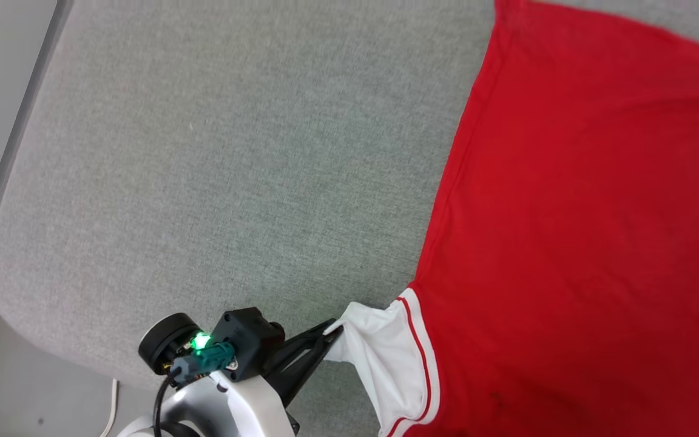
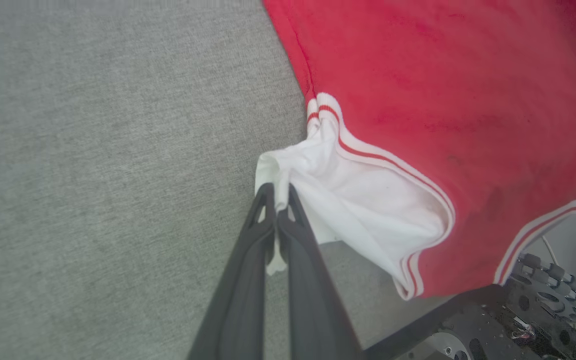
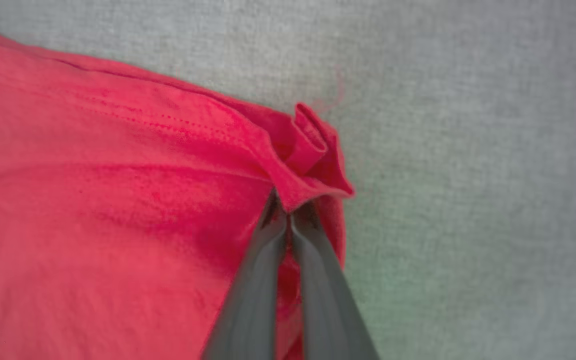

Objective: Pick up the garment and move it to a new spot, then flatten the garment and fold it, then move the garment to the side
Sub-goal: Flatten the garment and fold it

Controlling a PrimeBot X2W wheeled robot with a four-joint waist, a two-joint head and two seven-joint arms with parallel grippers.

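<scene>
Head view: red jersey T-shirt (image 1: pixel 568 212), white sleeves, lies spread on grey fabric table (image 1: pixel 234 152). Left claw (image 1: pixel 332 329) pinches sleeve edge (image 2: pixel 273 167), right claw (image 3: pixel 290 212) pinches bunched red corner (image 3: pixel 313 150), presumably to stretch it flat.

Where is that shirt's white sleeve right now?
The white sleeve lies bottom centre in the head view, on the grey padded surface, its edge pinched by the left gripper.

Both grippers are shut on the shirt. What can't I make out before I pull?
- Head view: the garment runs off the right and bottom edges, so its full outline is cut off.
- Left wrist view: the left gripper covers how deep the white sleeve is pinched.
- Right wrist view: blurred; bunched red cloth hides the tips of the right gripper and how many layers it holds.
</scene>
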